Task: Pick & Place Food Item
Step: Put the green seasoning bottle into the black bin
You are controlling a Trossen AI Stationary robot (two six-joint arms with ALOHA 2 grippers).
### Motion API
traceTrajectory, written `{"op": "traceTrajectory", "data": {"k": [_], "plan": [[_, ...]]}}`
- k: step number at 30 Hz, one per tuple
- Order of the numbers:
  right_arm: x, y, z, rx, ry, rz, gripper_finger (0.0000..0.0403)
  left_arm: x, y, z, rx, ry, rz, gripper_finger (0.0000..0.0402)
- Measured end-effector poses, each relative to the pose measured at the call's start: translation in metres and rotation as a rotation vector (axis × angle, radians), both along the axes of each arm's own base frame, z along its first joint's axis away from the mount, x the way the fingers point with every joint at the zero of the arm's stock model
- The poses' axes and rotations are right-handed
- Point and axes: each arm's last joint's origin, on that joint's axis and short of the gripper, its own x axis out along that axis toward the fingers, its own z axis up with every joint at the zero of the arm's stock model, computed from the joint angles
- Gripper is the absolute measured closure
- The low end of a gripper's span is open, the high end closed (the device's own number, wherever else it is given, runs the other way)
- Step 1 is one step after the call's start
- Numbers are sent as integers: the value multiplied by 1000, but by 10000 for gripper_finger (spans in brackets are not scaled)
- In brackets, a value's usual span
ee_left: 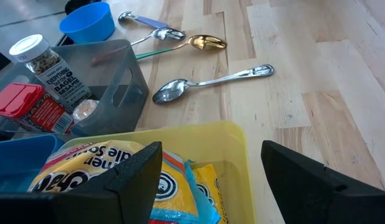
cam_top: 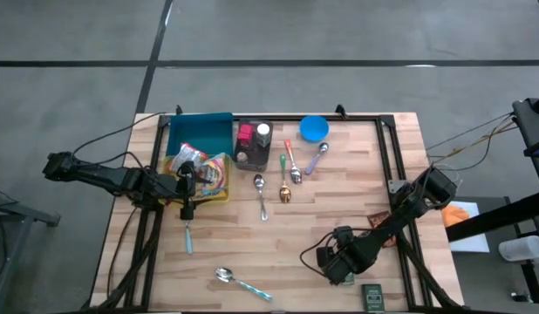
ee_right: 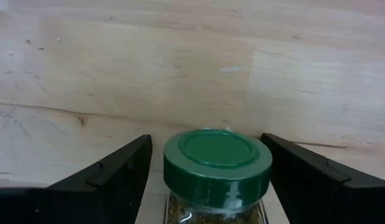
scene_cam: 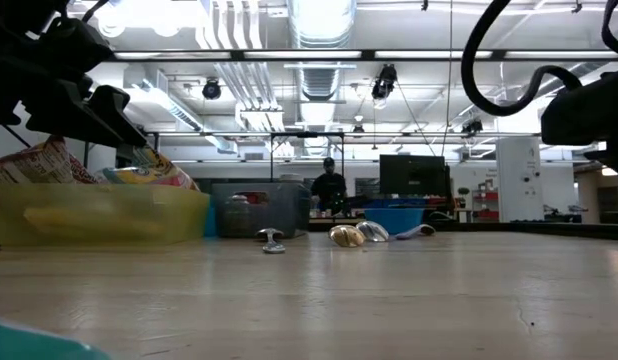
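A jar with a green lid (ee_right: 217, 163) stands upright on the wooden table, near its front right. My right gripper (ee_right: 205, 142) points down over it, open, with one finger on either side of the lid; I cannot tell whether they touch it. In the high view my right gripper (cam_top: 337, 262) hides the jar. My left gripper (ee_left: 211, 177) hangs open over a yellow bin (ee_left: 199, 134) of snack bags (ee_left: 86, 165) at the table's left (cam_top: 200, 179).
A grey bin (cam_top: 252, 148) holds a seasoning jar (ee_left: 46, 65) and a red box (ee_left: 24, 106). Behind the yellow bin stands a blue bin (cam_top: 200, 131). A blue bowl (cam_top: 314, 128) stands at the table's back edge, and several spoons (cam_top: 287, 170) lie mid-table. One spoon (cam_top: 239, 279) and a dark green packet (cam_top: 371, 296) lie near the front edge.
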Motion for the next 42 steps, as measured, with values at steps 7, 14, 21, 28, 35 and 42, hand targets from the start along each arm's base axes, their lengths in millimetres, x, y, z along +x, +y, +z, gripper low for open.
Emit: {"op": "traceTrajectory", "data": {"k": [7, 14, 21, 28, 35, 42], "plan": [[1, 1, 2, 4, -5, 3, 185, 0, 0, 0, 1, 0, -1, 130], [1, 0, 0, -1, -9, 3, 204, 0, 0, 0, 1, 0, 0, 130], [2, 1, 2, -1, -9, 3, 196, 0, 0, 0, 0, 0, 0, 130], [2, 1, 1, -3, -8, 2, 193, 0, 0, 0, -1, 0, 1, 130], [2, 1, 2, -7, -12, 3, 191, 0, 0, 0, -2, 0, 1, 130], [2, -5, 15, -100, -122, 6, 190, 0, 0, 0, -1, 0, 1, 130]]}}
